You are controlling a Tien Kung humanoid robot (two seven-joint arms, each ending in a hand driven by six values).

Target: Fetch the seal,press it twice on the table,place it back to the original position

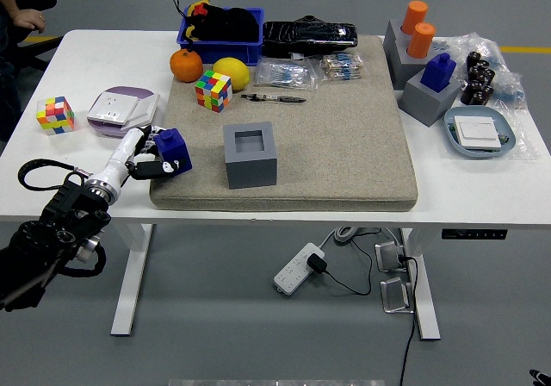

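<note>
Blue seal (173,150) is pinched by left hand (142,153) at mat (344,136) edge — should be kept upright, pressed squarely down.

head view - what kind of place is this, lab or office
Most likely a robot test lab: a white standing desk on bare grey floor, an assortment of practice props such as Rubik's cubes and grey seal holders, and the left hand gripping a blue seal.

My left hand (142,155) holds the blue plastic seal (172,150) at the left edge of the beige felt mat (344,145) on the white counter (86,59). Right of it on the mat stands the grey hollow cube holder (250,154), with the multicoloured puzzle cube (213,90) farther back.
</note>
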